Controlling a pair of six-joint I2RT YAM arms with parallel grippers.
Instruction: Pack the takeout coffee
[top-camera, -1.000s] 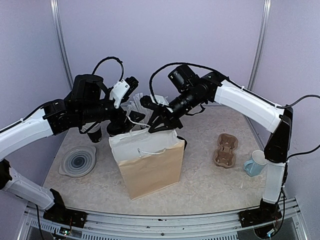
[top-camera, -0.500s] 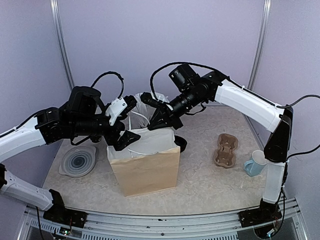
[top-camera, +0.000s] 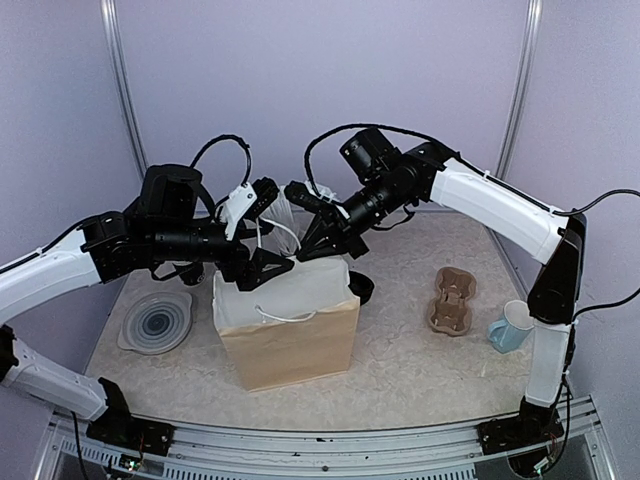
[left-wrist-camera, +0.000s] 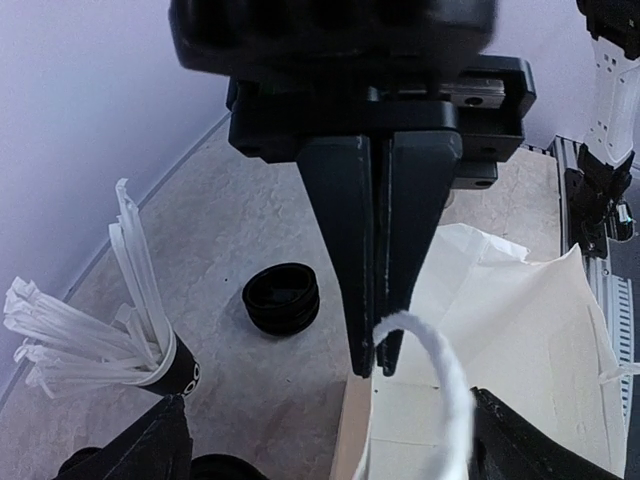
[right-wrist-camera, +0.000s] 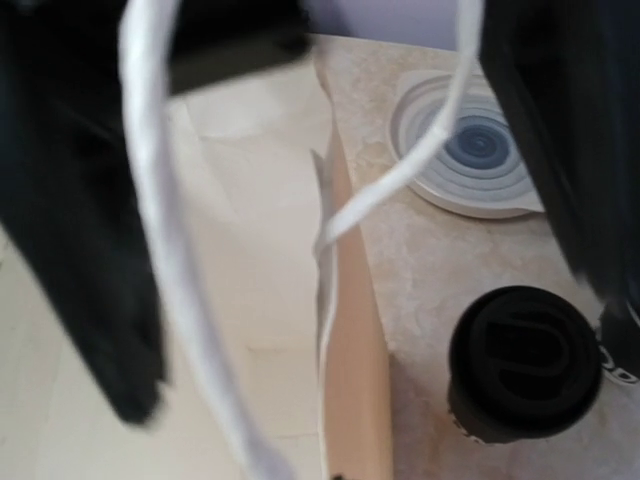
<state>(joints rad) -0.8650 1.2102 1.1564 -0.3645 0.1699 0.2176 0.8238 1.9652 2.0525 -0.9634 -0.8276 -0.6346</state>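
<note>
Over the last second my right pincer (left-wrist-camera: 375, 360) has closed fully. Its jaws now meet on the white cord handle (left-wrist-camera: 432, 352) of the paper bag (top-camera: 290, 340). My left pincer (left-wrist-camera: 329, 396) has swung in close, facing the right one. Its jaws are spread wide and grip nothing, and the cord hangs down between them. The bag has slid a little toward the left arm's side.

The takeout coffee (right-wrist-camera: 525, 365) stands upright and lidded on the desk (top-camera: 420, 370). It is below the left pincer and just beside the bag's outer wall, between the bag and a ringed plate (right-wrist-camera: 500, 205).

The desk top is pale and mottled, and the walls (top-camera: 320, 80) are plain lilac. A cardboard cup carrier (top-camera: 450, 300) and a blue mug (top-camera: 510, 325) sit well off to the right pincer's outer side.

From above, the left arm hides nearly all of the coffee. The right wrist view is blurred, so I cannot make out the cup's band there, and my own fingers are only dark smears.
</note>
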